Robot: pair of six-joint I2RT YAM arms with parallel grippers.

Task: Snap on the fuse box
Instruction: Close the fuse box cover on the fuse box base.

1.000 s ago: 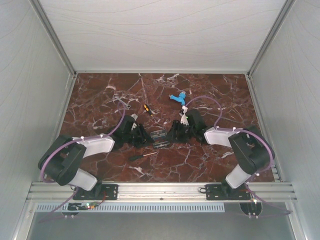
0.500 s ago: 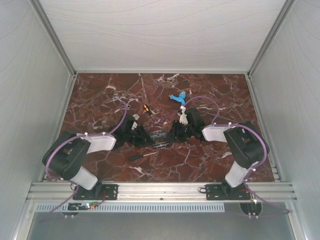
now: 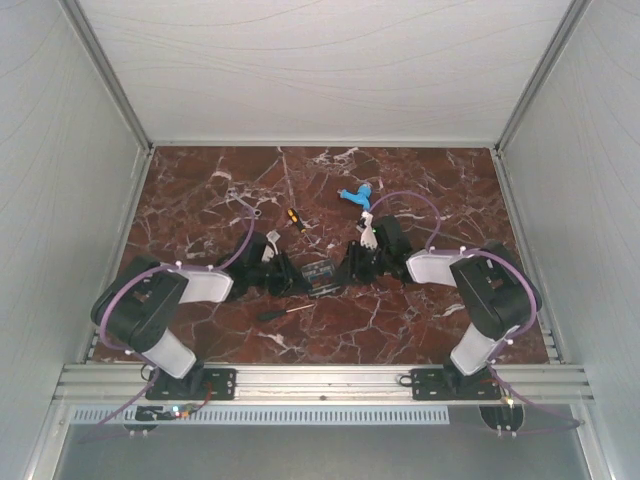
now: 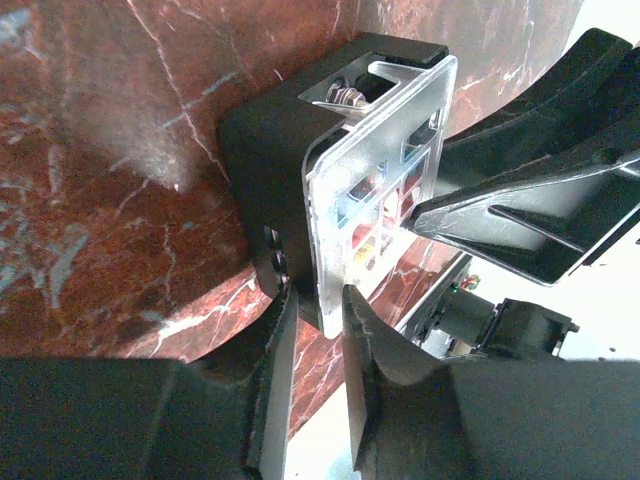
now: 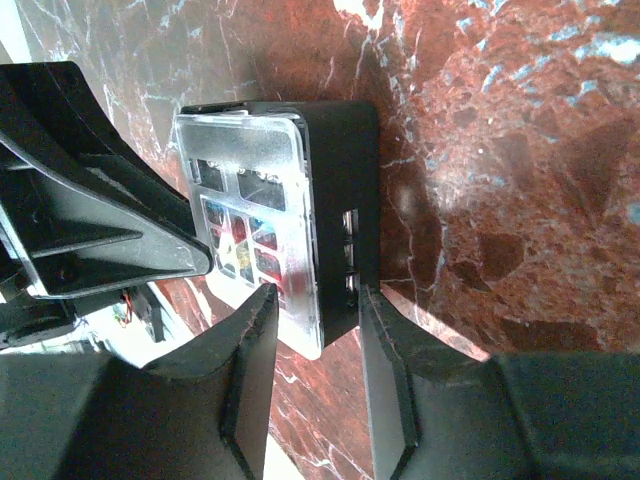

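Note:
The fuse box is a small black box with coloured fuses under a clear square cover. It is held between both grippers at the table's middle. In the left wrist view my left gripper is shut on one corner of the fuse box, one finger on the black body, the other on the clear cover. The cover's far corner stands off the body. In the right wrist view my right gripper is shut on the opposite edge of the fuse box, across its clear cover and black body.
A light-blue plastic piece lies behind the right gripper. A small yellow-and-black screwdriver and a metal piece lie behind the left gripper. A thin black-handled screwdriver lies in front of the box. Grey walls enclose the marble table.
The left arm's elbow has swung right and forward, and the right arm's elbow has shifted a little. Both grippers have stayed on the fuse box, which has barely moved.

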